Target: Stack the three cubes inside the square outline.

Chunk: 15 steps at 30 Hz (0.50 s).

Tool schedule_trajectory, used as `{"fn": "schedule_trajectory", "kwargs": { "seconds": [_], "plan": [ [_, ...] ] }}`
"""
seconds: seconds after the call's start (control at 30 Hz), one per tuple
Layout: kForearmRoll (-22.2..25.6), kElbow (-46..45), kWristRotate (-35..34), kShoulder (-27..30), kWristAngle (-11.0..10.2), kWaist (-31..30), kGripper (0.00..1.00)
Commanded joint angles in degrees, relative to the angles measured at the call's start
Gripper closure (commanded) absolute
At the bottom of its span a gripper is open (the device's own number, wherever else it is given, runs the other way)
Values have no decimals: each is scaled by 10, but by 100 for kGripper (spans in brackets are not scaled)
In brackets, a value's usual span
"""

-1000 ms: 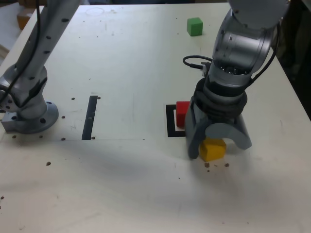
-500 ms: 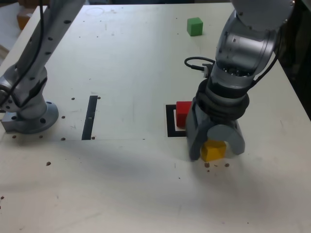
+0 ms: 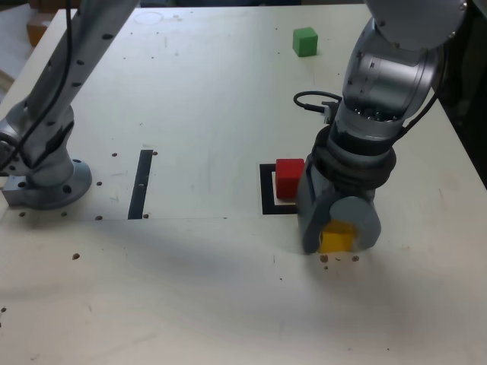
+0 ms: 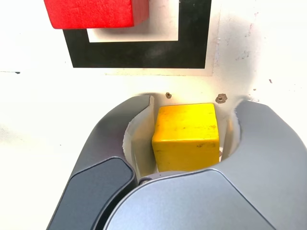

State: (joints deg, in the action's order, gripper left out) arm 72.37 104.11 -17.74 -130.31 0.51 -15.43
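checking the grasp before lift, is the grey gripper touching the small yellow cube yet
Cannot tell. In the wrist view the grey gripper has its jaws close around the small yellow cube, with a thin pale gap on one side and the other side's edge hidden.

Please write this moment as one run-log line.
gripper: closing around yellow cube | red cube: in square outline | green cube: far, untouched | stack: not started

The yellow cube (image 3: 335,237) is enclosed on the table (image 3: 205,99) between the jaws of the gripper (image 3: 337,232), just beside the black square outline (image 3: 268,190), in which the red cube (image 3: 289,178) is seen, well apart from the green cube (image 3: 305,41).
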Motion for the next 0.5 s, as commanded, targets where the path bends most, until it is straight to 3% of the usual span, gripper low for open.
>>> {"fn": "schedule_trajectory", "kwargs": {
  "seconds": [0.0, 0.23, 0.47],
  "plan": [
    [2, 4, 1, -1, 2, 1, 67],
    [30, 19, 5, 16, 3, 1, 73],
    [61, 18, 26, 75, -5, 1, 78]
  ]
}}
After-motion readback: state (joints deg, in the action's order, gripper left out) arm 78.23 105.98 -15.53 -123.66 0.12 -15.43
